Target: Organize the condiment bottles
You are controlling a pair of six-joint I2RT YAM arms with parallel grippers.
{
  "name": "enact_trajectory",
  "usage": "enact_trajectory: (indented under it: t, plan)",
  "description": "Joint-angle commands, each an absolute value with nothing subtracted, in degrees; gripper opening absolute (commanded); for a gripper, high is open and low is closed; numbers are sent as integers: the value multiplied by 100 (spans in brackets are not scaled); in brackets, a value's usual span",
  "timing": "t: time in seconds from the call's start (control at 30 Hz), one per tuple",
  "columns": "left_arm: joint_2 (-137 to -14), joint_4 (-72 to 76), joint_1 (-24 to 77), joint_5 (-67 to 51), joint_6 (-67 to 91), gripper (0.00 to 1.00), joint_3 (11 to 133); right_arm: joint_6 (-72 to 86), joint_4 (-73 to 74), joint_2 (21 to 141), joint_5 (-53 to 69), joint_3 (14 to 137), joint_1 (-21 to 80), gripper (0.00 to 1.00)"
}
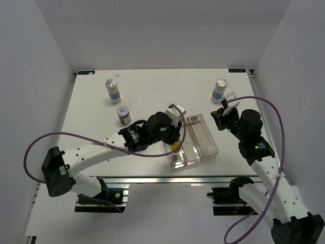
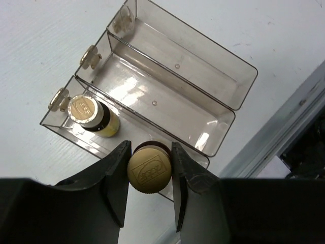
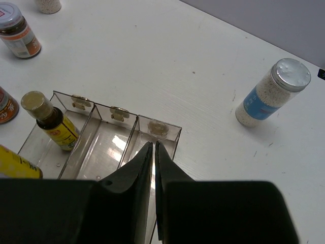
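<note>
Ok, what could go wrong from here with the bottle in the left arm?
The left tool grips the held bottle only by its cap, so it may swing or slip. A second bottle already stands in what looks like the same tray slot, so lowering could knock it over.

Tray (image 1: 209,145) at the table's (image 1: 152,86) front middle, one thin bottle (image 2: 94,116) standing in its left slot, a second thin bottle (image 2: 148,173) held by the left gripper (image 2: 150,151) at that slot's near end, a jar (image 1: 123,115) behind-left, a tall bottle (image 1: 113,90) back left, another tall bottle (image 1: 220,90) back right.

Yellow bottle (image 2: 96,118) slotted upright (second bottle (image 2: 148,173) gripped).
</note>
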State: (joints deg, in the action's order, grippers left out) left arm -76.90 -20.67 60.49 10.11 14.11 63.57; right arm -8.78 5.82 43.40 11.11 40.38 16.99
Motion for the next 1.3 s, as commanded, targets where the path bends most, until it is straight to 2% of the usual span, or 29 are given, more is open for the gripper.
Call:
enact_trajectory:
  t: [0.0,0.6,0.63,0.7,0.73,0.83,0.93,1.03,1.13,1.17,1.2,1.27]
  plan:
    - [-7708,-1574,6064,1336,1336,0,6645,-870,343,4210,1169,4043,1679,11]
    - [-8270,-1116,6064,1529,1257,1,6021,-861,343,4148,1143,4034,1687,12]
    - [-8271,-1108,6073,1521,1266,14,6003,-861,343,4157,1143,4034,1679,12]
    - [-8262,-1116,6073,1503,1266,31,5959,-861,343,4166,1143,4034,1679,12]
    - [-8227,-1116,6082,1486,1266,49,5915,-861,343,4166,1143,4034,1687,12]
    - [-8157,-1125,6117,1494,1274,69,5871,-861,343,4184,1143,4025,1679,13]
    - [-8095,-1195,6152,1485,1274,77,5871,-870,325,4201,1125,4017,1679,15]
    - [-7981,-1335,6222,1459,1274,78,5924,-888,325,4201,1099,4025,1679,17]
    - [-7735,-1608,6362,1599,1257,79,6116,-958,343,4201,1046,4051,1679,35]
    - [-7517,-1765,6424,1687,1239,79,6248,-975,343,4210,1020,4060,1679,56]
    - [-7384,-1845,6425,1722,1231,79,6310,-984,343,4210,1002,4087,1679,69]
    - [-7033,-2064,6442,1854,1230,79,6424,-1002,325,4323,967,4235,1679,88]
